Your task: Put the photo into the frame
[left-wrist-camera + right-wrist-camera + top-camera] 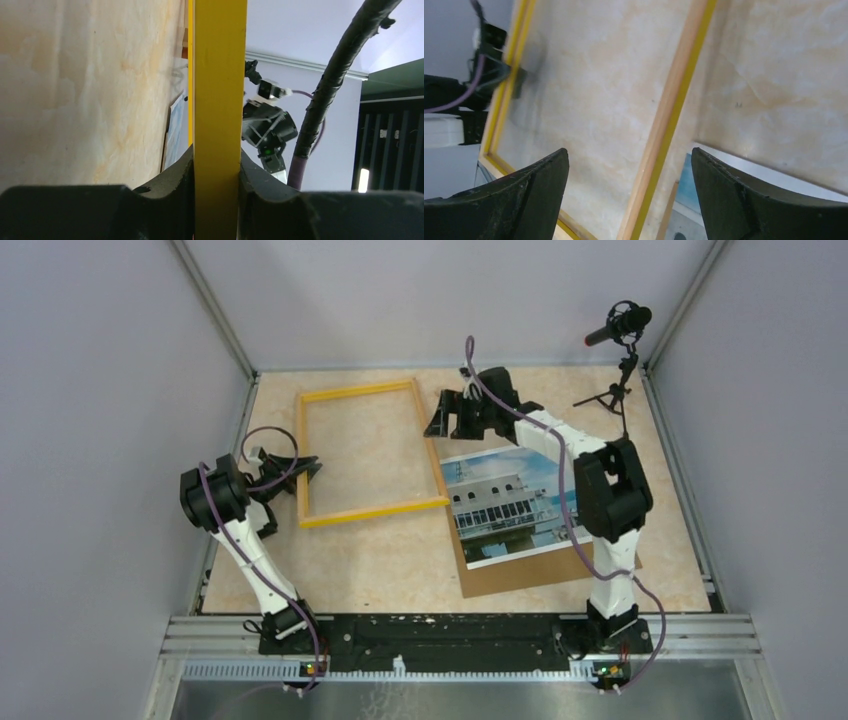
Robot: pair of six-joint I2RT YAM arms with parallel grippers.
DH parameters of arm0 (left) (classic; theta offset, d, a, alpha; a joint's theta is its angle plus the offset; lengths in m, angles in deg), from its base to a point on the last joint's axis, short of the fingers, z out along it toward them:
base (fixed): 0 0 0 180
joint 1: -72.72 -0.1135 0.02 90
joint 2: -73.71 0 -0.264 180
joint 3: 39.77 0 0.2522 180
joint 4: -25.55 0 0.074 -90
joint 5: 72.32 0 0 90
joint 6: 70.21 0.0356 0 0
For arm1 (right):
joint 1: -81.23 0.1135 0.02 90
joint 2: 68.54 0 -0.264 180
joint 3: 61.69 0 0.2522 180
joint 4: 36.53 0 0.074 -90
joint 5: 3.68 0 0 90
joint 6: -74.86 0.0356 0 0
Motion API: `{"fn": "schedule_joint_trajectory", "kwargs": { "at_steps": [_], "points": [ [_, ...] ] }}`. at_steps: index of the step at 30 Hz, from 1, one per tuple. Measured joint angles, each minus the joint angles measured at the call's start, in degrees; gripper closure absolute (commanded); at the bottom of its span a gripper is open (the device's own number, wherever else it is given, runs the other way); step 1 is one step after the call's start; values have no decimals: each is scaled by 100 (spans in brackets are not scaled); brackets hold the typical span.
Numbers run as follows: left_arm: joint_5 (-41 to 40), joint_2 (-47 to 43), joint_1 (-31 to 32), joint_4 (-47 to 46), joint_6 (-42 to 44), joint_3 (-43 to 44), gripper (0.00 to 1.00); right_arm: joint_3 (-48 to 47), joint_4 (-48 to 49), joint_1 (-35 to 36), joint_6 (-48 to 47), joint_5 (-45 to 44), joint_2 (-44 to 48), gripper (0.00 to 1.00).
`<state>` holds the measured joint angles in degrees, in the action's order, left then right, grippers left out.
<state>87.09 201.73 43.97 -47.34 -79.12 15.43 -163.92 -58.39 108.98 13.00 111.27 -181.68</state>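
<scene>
Photo (508, 505) lies flat, face up, right of centre in the top view. It sits on a brown backing board (520, 578), which sticks out along the photo's lower and left edges. The print shows a white multi-storey building against blue sky, w/ a white border.

Frame (375, 512) is a thin yellow-orange rectangle, upper left of centre, just left of the photo, w/ bare tabletop showing through it. Its lower-right corner reaches the photo's left edge; touching or overlapping, can't tell. In the R wrist view a photo corner and a sliver of board show low down beside the frame's rail.

L gripper (300, 468) is at the frame's left rail, about midway along it. In the L wrist view both fingers (172, 175) press the yellow rail from either side, so it's clamped on the frame.

R gripper (443, 415) sits by the middle of the frame's right rail, above the photo's top edge in the top view. In the R wrist view the jaws are spread wide w/ nothing btwn them; the rail runs diagonally across the tabletop behind the gap.

Table (380, 570) is beige marbled, w/ grey walls around. A mic on a small tripod (620, 330) stands in the upper-right corner, well apart from the photo.
</scene>
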Motion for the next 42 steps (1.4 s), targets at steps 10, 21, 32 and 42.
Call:
{"fn": "schedule_joint_trajectory", "kwargs": {
  "at_steps": [10, 21, 32, 42],
  "points": [
    [17, -4, 0, -11, 127, 0, 56, -9, -433, 162, 256, 280, -713, 23],
    [-15, -157, -4, 26, 140, -9, 49, -15, -415, 92, 297, 299, -713, 25],
    [-55, -407, -11, 28, 140, -96, 54, -166, -354, -15, 352, 496, -748, 27],
    [-131, -501, -11, 26, 138, -140, 59, -170, -188, -85, 605, 774, -929, 28]
  ]
}}
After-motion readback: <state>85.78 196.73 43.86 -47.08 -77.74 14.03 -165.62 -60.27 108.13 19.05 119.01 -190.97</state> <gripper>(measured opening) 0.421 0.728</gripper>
